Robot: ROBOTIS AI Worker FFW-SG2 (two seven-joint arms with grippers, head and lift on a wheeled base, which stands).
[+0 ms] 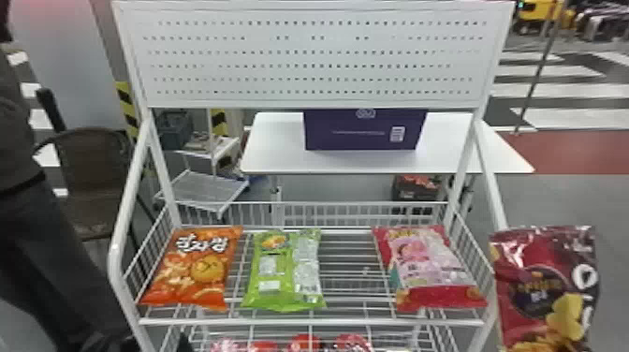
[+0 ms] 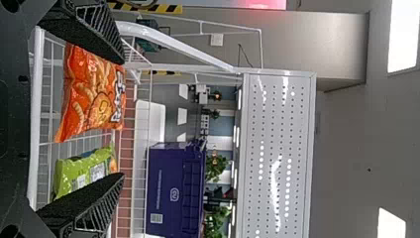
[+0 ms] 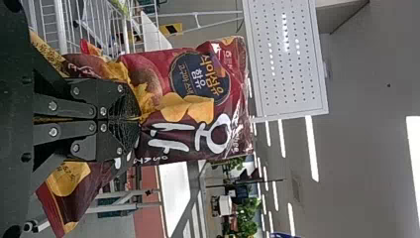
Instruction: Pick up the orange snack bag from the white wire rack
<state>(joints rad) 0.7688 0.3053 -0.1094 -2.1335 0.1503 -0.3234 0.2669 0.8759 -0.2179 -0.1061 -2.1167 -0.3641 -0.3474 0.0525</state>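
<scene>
The orange snack bag (image 1: 187, 269) lies on the white wire rack (image 1: 309, 322), lower left in the head view; the left gripper (image 2: 123, 119) has wide-open fingers. The right gripper (image 3: 139, 119) pinches a maroon bag (image 1: 529, 267), lower right

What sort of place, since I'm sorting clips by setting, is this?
Probably an indoor demo or test area set up like a shop: a white wire rack displays the orange snack bag and a green bag, and behind it a white table holds a purple box.
</scene>
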